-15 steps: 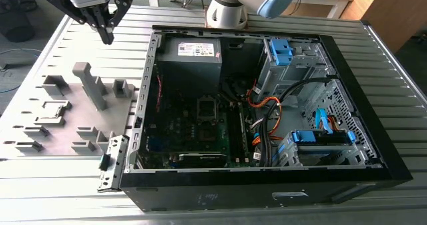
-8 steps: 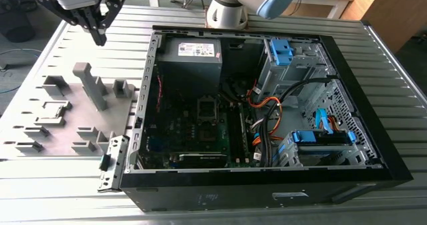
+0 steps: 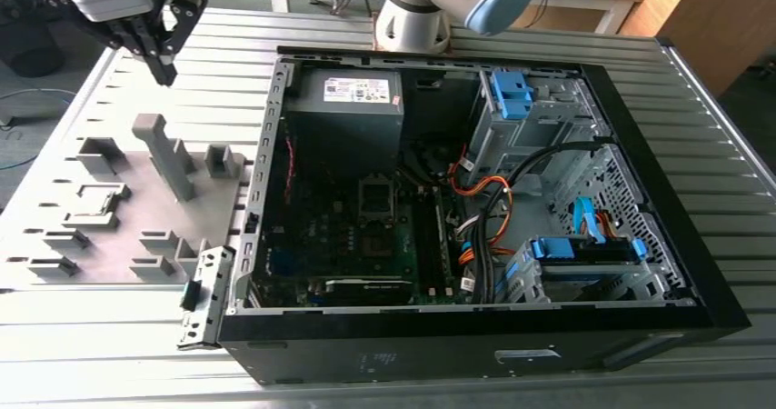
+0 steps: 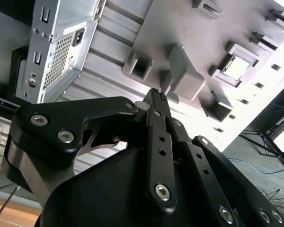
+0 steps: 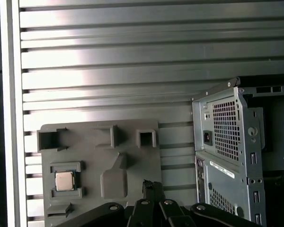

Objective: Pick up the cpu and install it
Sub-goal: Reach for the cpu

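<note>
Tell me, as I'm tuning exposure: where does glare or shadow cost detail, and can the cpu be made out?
First wrist view: glare bands on the ribbed table, cpu clear. Second wrist view: fixture plate washed out, cpu pale but visible. Exterior view: computer case interior deep in shadow.

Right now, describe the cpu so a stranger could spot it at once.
Beside the open case lies a grey fixture plate. In a square nest on it sits the cpu: a small flat silvery square, the only shiny metal among dull grey plastic blocks.
</note>
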`<state>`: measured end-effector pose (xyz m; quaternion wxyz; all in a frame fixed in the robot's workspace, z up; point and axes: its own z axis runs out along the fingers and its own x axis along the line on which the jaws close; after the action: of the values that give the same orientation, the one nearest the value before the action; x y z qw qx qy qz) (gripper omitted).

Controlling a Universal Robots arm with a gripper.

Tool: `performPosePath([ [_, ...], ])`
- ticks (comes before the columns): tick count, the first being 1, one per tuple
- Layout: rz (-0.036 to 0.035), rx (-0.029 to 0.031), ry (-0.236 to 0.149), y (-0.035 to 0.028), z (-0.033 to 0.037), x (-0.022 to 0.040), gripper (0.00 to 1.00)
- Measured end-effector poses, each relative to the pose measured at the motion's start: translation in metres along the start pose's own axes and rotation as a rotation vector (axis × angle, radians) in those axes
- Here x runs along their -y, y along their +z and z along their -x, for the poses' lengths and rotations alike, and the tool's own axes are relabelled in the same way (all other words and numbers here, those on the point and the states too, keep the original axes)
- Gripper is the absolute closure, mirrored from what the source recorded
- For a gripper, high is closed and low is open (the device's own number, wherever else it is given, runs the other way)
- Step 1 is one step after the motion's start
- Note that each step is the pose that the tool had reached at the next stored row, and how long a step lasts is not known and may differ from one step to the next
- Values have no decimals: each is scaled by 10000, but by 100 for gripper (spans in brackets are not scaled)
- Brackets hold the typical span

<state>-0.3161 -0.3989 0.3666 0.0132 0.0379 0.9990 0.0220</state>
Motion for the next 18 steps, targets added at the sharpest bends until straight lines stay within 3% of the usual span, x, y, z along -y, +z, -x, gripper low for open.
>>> performPosePath([
  [10,-1,0,0,33,-271,22,89],
  [18,-2,-4,-1,67,-444,37,89],
])
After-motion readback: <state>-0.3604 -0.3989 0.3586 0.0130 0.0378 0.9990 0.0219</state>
